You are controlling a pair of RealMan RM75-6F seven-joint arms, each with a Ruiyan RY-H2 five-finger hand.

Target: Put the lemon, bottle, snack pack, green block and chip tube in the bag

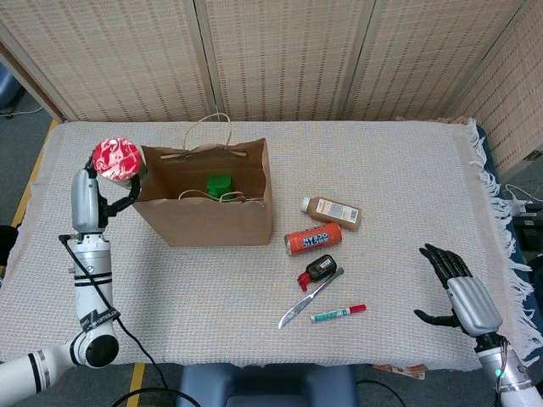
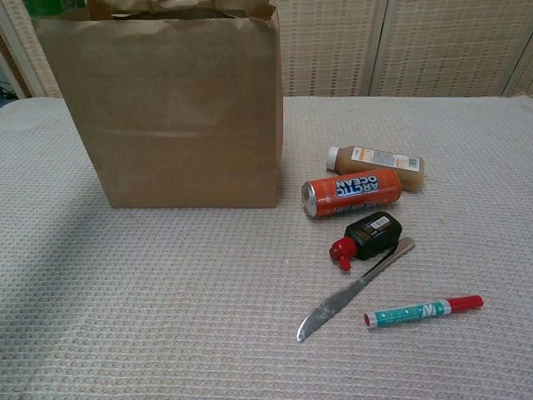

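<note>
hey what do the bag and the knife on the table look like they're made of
Bag: brown kraft paper, matte, with creases and a crumpled rim. Knife: looks like bare metal, dull silver sheen along blade and handle, though coated plastic can't be ruled out.

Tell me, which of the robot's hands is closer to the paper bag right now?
The left. The left hand holds the chip tube right at the paper bag's left edge; the right hand hangs far off, past the marker.
</note>
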